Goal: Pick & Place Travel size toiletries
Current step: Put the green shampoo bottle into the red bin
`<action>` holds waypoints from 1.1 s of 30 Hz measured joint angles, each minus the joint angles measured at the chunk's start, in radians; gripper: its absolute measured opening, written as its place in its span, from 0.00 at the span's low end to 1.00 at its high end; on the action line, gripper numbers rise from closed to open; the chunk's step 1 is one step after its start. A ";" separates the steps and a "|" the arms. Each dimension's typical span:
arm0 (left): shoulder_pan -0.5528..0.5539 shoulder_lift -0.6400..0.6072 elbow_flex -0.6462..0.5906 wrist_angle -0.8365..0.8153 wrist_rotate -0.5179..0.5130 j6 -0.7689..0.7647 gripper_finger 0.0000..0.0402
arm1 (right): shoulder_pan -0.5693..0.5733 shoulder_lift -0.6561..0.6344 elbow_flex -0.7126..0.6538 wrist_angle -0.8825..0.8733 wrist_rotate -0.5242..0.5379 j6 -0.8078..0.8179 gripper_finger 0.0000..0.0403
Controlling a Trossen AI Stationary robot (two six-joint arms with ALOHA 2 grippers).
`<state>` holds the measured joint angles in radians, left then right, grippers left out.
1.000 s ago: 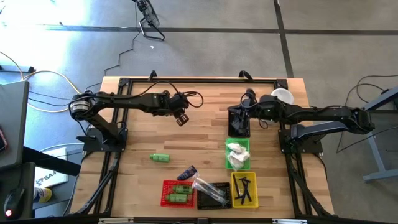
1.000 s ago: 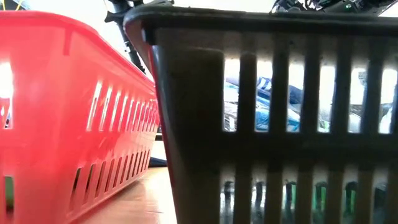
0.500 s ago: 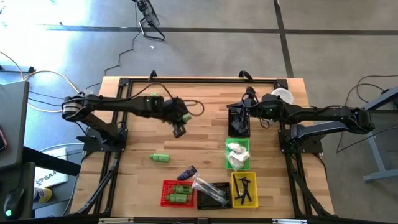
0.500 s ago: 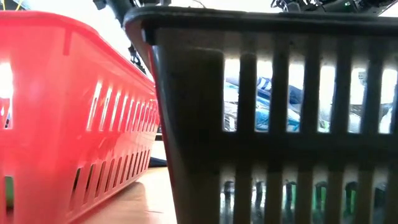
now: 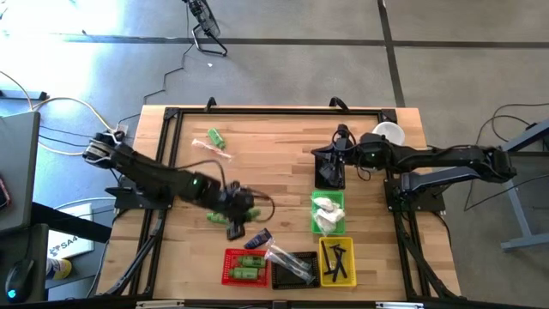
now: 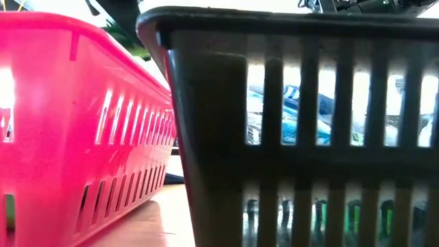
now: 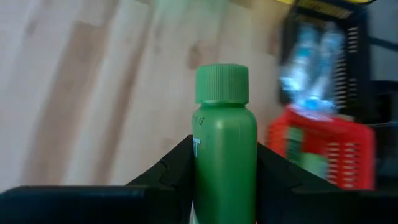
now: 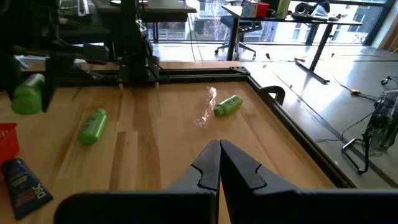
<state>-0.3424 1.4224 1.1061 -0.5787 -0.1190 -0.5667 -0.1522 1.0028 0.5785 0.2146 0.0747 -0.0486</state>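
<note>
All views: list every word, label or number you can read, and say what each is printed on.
Nothing here reads in full.
Green bottle, left wrist view: white print at its edge, mostly hidden and blurred, unreadable.
Navy tube, right wrist view: white lettering, too blurred to read.
White box on the floor, high view: dark letters, too small to read.
Baskets and other bottles: no text visible.

The wooden table bore two loose green bottles, a navy tube, and five mesh baskets.
</note>
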 joint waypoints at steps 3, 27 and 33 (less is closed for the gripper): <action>-0.078 0.016 0.000 0.038 -0.049 -0.073 0.28 | 0.016 0.005 0.000 0.001 0.000 0.000 0.01; -0.292 0.250 -0.001 0.321 0.122 -0.331 0.28 | 0.068 0.005 0.000 0.039 0.001 0.000 0.01; -0.292 0.250 -0.001 0.316 0.117 -0.325 0.28 | 0.068 0.005 0.000 0.038 0.001 0.000 0.01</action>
<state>-0.6346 1.6722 1.1049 -0.2625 -0.0022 -0.8916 -0.0845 1.0073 0.5785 0.2523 0.0761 -0.0486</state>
